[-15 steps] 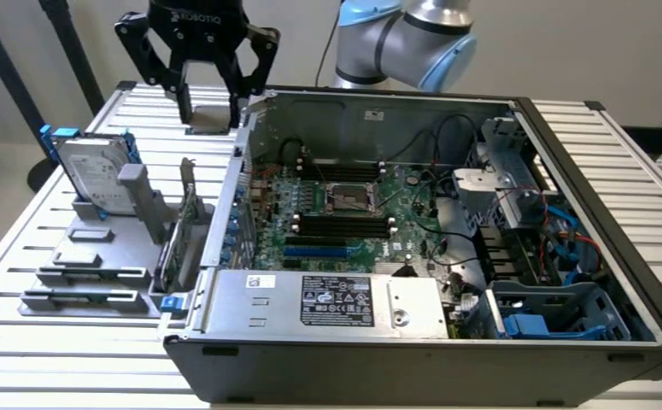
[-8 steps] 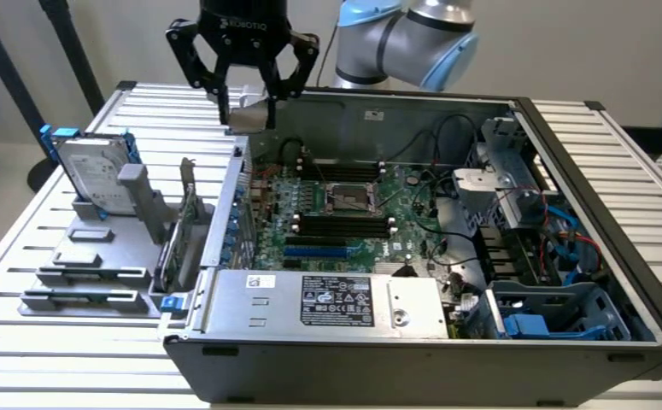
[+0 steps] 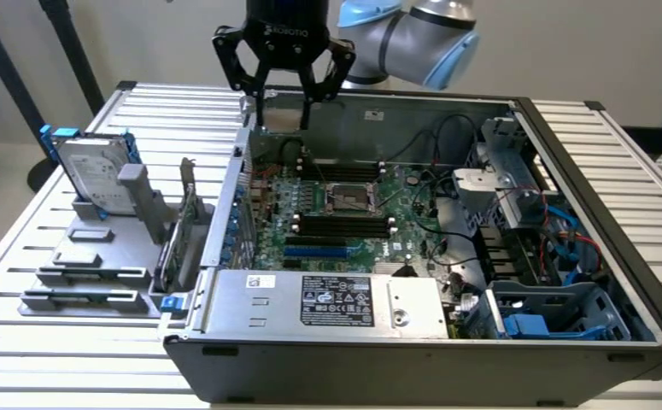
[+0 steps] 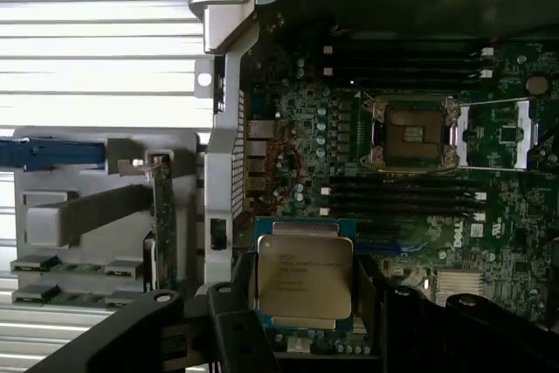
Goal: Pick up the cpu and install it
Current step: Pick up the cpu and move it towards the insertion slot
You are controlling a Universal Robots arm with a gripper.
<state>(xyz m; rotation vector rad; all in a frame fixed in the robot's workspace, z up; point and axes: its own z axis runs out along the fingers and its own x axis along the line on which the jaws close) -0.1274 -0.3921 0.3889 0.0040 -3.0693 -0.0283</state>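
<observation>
Wrist view — tool [image 4: 304, 303] grips the cpu [image 4: 303, 275], lettered face showing.

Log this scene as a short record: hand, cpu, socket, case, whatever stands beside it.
hand: above the case's far edge, shut on the cpu
cpu: held in the hand, metal top showing, not yet in the socket
socket: open, empty
case: lying on its side, lid off
hard drive: upright in a rack, at the exterior view's left of the case
</observation>
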